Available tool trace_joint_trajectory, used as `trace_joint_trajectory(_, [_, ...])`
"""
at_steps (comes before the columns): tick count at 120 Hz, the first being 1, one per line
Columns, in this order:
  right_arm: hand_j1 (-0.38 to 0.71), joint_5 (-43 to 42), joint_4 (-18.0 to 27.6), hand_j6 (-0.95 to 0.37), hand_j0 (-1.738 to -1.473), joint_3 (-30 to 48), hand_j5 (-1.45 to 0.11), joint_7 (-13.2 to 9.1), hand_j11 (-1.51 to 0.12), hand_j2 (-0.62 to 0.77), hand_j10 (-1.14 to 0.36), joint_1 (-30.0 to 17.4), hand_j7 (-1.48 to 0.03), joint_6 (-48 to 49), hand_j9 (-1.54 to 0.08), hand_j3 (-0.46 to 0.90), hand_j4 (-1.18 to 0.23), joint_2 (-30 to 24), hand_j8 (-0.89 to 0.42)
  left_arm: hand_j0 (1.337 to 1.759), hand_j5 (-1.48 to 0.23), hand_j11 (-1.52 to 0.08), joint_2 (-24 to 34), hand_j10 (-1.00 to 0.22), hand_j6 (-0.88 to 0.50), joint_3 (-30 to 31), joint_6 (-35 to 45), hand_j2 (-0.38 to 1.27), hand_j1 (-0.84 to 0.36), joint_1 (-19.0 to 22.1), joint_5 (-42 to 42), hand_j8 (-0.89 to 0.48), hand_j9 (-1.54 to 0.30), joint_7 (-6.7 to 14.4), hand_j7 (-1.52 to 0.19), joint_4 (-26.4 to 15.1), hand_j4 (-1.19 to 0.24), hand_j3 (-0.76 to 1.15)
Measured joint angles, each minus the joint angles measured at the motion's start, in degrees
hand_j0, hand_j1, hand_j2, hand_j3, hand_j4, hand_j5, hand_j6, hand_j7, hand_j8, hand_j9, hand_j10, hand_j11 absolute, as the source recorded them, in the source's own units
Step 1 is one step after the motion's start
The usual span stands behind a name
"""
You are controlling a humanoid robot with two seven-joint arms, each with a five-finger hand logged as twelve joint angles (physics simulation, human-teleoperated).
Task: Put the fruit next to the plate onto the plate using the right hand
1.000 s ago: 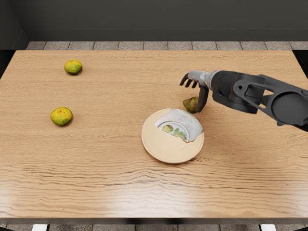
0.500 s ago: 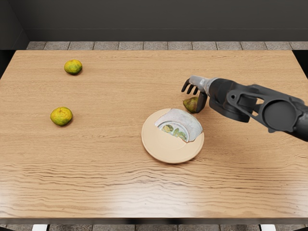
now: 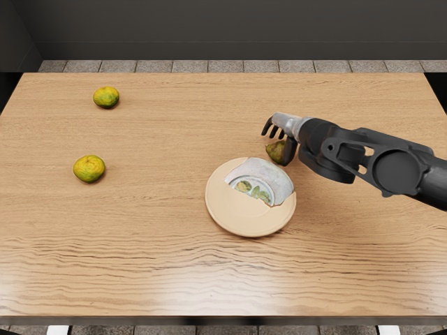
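I am holding my right hand (image 3: 283, 130) over the small greenish fruit (image 3: 276, 151), which is lying on the table (image 3: 174, 265) just beyond the plate's (image 3: 234, 209) far rim, not on it. My fingers (image 3: 269, 128) are hanging loose above it, gripping nothing, and my thumb (image 3: 289, 149) is pointing down just beside its right side. Two round fruits (image 3: 89, 168) are sitting well apart at the left.
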Motion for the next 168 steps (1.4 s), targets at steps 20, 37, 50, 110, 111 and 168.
trace_joint_trajectory(20, [0.11, 0.0, -0.7, -0.38, -1.658, -0.8, -0.49, 0.0, -0.49, -0.07, -0.38, 0.1, -0.49, 0.0, -0.49, 0.00, -0.38, 0.3, -0.38, 1.658, 0.00, 0.00, 0.0, 0.00, 0.00, 0.0, 0.0, 0.00, 0.35, 0.0, 0.0, 0.00, 0.00, 0.0, 0.00, 0.0, 0.00, 0.00])
trace_joint_trajectory(37, [0.12, -0.9, -0.8, -0.39, -1.658, -1.8, -0.51, 0.0, -0.51, -0.07, -0.39, 0.1, -0.51, -1.7, -0.51, 0.00, -0.39, 1.0, -0.39, 1.658, 0.00, 0.00, 0.0, 0.00, 0.00, 0.0, 0.0, 0.00, 0.35, 0.0, 0.0, 0.00, 0.00, 0.0, 0.00, 0.0, 0.00, 0.00])
trace_joint_trajectory(50, [0.15, -1.3, -0.8, -0.40, -1.658, -2.9, -0.52, 0.0, -0.51, -0.07, -0.40, 0.3, -0.51, -3.3, -0.52, 0.00, -0.40, 1.4, -0.40, 1.658, 0.00, 0.00, 0.0, 0.00, 0.00, 0.0, 0.0, 0.00, 0.35, 0.0, 0.0, 0.00, 0.00, 0.0, 0.00, 0.0, 0.00, 0.00])
trace_joint_trajectory(110, [0.26, -1.5, -0.6, -0.39, -1.656, -4.1, -0.59, 0.0, -0.59, 0.01, -0.44, 0.1, -0.58, -5.3, -0.59, 0.00, -0.44, 1.6, -0.42, 1.658, 0.00, 0.00, 0.0, 0.00, 0.00, 0.0, 0.0, 0.00, 0.35, 0.0, 0.0, 0.00, 0.00, 0.0, 0.00, 0.0, 0.00, 0.00])
trace_joint_trajectory(111, [0.26, -1.5, -0.6, -0.39, -1.656, -4.1, -0.59, 0.0, -0.59, 0.02, -0.44, 0.0, -0.58, -5.3, -0.59, 0.00, -0.44, 1.6, -0.42, 1.658, 0.00, 0.00, 0.0, 0.00, 0.00, 0.0, 0.0, 0.00, 0.35, 0.0, 0.0, 0.00, 0.00, 0.0, 0.00, 0.0, 0.00, 0.00])
trace_joint_trajectory(168, [0.25, -1.6, -0.6, -0.33, -1.652, -4.2, -0.68, -0.1, -0.68, -0.04, -0.51, -0.4, -0.67, -6.4, -0.68, 0.00, -0.51, 1.7, -0.37, 1.658, 0.00, 0.00, 0.0, 0.00, 0.00, 0.0, 0.0, 0.00, 0.35, 0.0, 0.0, 0.00, 0.00, 0.0, 0.00, 0.0, 0.00, 0.00])
